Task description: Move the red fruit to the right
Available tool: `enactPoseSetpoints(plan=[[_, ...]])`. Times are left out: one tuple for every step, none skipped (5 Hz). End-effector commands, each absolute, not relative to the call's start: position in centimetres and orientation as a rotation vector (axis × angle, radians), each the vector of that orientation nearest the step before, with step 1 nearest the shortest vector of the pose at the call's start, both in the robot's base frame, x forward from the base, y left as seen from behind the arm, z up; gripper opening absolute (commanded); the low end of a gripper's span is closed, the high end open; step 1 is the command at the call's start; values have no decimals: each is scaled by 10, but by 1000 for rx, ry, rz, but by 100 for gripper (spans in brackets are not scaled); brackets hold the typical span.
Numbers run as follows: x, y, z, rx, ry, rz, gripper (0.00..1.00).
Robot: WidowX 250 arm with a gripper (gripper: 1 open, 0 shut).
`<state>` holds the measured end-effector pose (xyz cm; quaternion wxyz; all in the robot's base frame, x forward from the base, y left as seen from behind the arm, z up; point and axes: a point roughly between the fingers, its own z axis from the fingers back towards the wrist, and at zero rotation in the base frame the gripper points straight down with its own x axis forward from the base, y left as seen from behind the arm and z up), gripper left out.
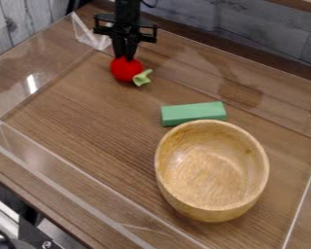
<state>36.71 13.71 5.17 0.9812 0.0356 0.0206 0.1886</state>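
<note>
Camera view, single fixed angle over a wooden tabletop [81, 136] ringed by a clear acrylic wall.

The red fruit [124, 68] — a small toy fruit with a green leafy stem end pointing toward lower right — sits at the far left of the table, well apart from the wooden bowl [212, 171] and the flat green block [194, 113].

The gripper [125, 53] hangs straight down directly over the fruit, its dark fingers drawn close together and meeting the fruit's top. It looks clamped on the fruit, though the contact point is small and dark; a firm hold cannot be confirmed from this angle.

Key relation: fruit lies right beneath the fingertips, not off to a side. Its long axis, body to stem, runs diagonally toward the green block. Open table lies to the right of it along the far edge — that is the likely path, and it passes behind the block and bowl.

No brands, labels or readable writing anywhere.
</note>
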Motion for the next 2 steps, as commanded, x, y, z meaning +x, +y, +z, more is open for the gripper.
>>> enactPoseSetpoints(plan=[[375, 139, 109, 64, -77, 343, 0], [377, 137, 128, 42, -96, 301, 0]])
